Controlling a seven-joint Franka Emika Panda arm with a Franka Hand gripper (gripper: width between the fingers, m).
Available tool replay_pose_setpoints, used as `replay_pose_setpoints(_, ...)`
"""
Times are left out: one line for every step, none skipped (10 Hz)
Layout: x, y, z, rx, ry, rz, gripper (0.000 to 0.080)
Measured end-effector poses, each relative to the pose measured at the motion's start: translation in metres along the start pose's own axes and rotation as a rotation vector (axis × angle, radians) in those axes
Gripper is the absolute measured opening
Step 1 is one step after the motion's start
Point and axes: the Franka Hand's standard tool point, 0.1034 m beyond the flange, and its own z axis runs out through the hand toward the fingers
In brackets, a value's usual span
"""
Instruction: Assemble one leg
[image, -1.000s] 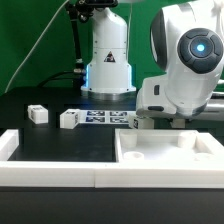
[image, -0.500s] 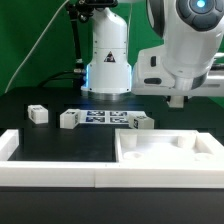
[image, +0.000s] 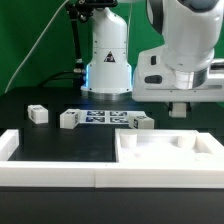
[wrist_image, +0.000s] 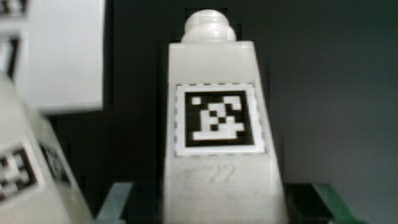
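In the wrist view the leg (wrist_image: 222, 120), a white post with a rounded peg on its end and a black-and-white tag on its side, stands straight out between my two fingers. My gripper (wrist_image: 226, 208) is shut on its base. In the exterior view the gripper (image: 180, 107) hangs at the right, above the far edge of the large white tray-like part (image: 170, 152). The held leg is hard to make out there.
Three more white legs (image: 37, 114), (image: 69, 119), (image: 140, 122) lie on the black table around the marker board (image: 100, 117). A white rail (image: 50, 172) runs along the front. Another tagged white part (wrist_image: 32, 150) fills the wrist view's side. The robot base (image: 108, 60) stands behind.
The arm has risen, lifting the gripper away from the table. The leg next to the marker board has come into full view.
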Motion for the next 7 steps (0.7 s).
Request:
replay_pose_setpoints(0.001,0.000,-0.010,0.005,0.047,-0.011,0.0291)
replay_pose_setpoints(0.005,-0.001,-0.024,0.013,0.141,-0.014,0.0291)
replay_pose_setpoints(0.002,-0.001,-0.036,0.016,0.204,-0.019,0.0291)
replay_pose_setpoints(-0.001,-0.001,-0.048,0.018,0.232,-0.020,0.0291)
replay_pose_setpoints(0.002,-0.003,-0.062,0.027,0.284,-0.013,0.0291)
replay_pose_setpoints(0.001,-0.006,-0.078,0.034,0.344,0.000,0.0291)
replay_pose_setpoints(0.005,-0.009,-0.093,0.041,0.460,0.009,0.0291)
